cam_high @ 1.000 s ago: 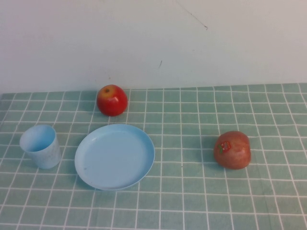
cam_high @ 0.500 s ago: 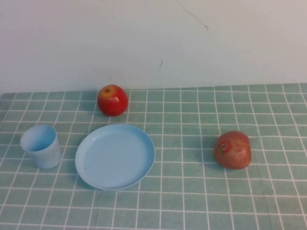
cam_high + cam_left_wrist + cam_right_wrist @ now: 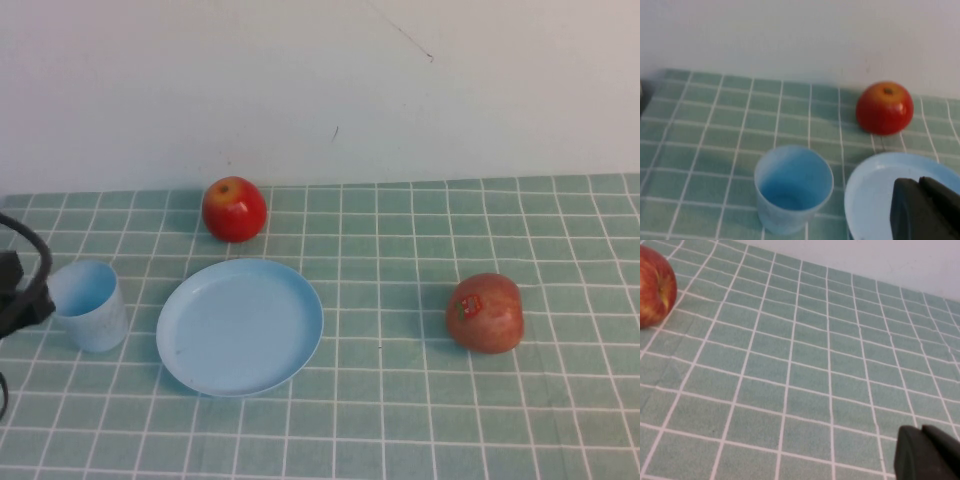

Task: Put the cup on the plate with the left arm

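The light blue cup [image 3: 88, 305] stands upright and empty on the checked cloth, just left of the round light blue plate [image 3: 240, 325]. The black front of the left arm [image 3: 20, 295] shows at the left edge of the high view, right beside the cup. In the left wrist view the cup [image 3: 794, 187] and plate [image 3: 875, 185] lie ahead. The left gripper [image 3: 920, 184] shows its fingers pressed together, empty, apart from the cup. The right gripper [image 3: 922, 432] is shut and empty over bare cloth.
A red apple [image 3: 234, 208] sits behind the plate near the white wall; it also shows in the left wrist view [image 3: 885, 107]. A second, duller apple [image 3: 485, 312] with a sticker lies at the right, and in the right wrist view [image 3: 652, 287].
The left arm has come into the high view from the left edge, next to the cup. Cup, plate and apples have not moved.
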### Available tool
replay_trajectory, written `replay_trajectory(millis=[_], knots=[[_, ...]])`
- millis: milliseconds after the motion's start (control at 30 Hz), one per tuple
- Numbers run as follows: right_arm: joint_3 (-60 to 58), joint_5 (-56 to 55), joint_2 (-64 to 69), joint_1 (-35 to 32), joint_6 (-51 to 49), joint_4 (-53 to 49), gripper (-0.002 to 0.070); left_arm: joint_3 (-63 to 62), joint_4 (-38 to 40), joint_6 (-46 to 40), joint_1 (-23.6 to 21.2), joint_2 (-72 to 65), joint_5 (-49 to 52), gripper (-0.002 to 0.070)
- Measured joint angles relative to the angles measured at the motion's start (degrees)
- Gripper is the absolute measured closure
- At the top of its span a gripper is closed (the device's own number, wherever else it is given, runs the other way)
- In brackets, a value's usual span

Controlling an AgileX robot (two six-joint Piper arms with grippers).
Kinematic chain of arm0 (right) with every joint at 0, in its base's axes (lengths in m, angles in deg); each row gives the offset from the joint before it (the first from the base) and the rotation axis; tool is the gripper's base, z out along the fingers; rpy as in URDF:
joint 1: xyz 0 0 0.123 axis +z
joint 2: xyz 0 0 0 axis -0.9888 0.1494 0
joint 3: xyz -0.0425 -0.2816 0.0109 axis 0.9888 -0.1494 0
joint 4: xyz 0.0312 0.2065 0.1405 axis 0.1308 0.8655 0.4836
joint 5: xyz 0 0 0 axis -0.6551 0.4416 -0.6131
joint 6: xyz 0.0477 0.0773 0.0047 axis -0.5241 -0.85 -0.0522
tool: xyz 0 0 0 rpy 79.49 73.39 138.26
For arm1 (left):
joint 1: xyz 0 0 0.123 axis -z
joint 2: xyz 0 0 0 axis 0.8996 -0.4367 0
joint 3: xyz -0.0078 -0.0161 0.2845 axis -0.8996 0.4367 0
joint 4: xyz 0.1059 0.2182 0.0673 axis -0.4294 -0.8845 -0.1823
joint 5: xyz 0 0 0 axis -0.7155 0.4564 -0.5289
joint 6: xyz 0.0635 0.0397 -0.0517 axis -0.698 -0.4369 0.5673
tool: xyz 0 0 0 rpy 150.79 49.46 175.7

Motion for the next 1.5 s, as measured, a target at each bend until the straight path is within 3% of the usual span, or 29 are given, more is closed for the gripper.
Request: replay_trajectory(millis=[200,467,600,733,867,1167,1200,1267,1333,1400,1500], knots=[[0.00,0.00,0.00,0.00,0.00,0.00,0.0678,-5.38,-0.51,1.33,-1.58,-9.20,10.85,0.0678],[0.00,0.00,0.00,0.00,0.00,0.00,0.0678,-23.57,-3.40,5.30,-11.00,-27.84,29.24,0.0647],[0.00,0.00,0.00,0.00,0.00,0.00,0.0678,-30.78,-6.92,7.02,-12.56,-34.50,33.17,0.0494],[0.00,0.00,0.00,0.00,0.00,0.00,0.0678,-35.90,-8.90,8.75,-12.56,-40.20,35.83,0.0272],[0.00,0.00,0.00,0.00,0.00,0.00,0.0678,-40.12,-9.71,8.64,-12.56,-46.25,37.72,0.0193],[0.00,0.00,0.00,0.00,0.00,0.00,0.0678,-44.97,-13.09,8.20,-12.56,-58.05,39.39,0.0232],[0.00,0.00,0.00,0.00,0.00,0.00,0.0678,-45.05,-12.73,8.20,-12.56,-58.90,39.25,0.0260],[0.00,0.00,0.00,0.00,0.00,0.00,0.0678,-45.46,-11.33,6.57,-12.56,-60.86,39.38,0.0428],[0.00,0.00,0.00,0.00,0.00,0.00,0.0678,-45.56,-9.19,3.33,-12.56,-61.85,39.38,0.0552],[0.00,0.00,0.00,0.00,0.00,0.00,0.0678,-45.96,-7.19,2.02,-12.56,-61.97,39.74,0.0615],[0.00,0.00,0.00,0.00,0.00,0.00,0.0678,-48.61,-5.11,0.70,-12.56,-61.70,40.91,0.0640]])
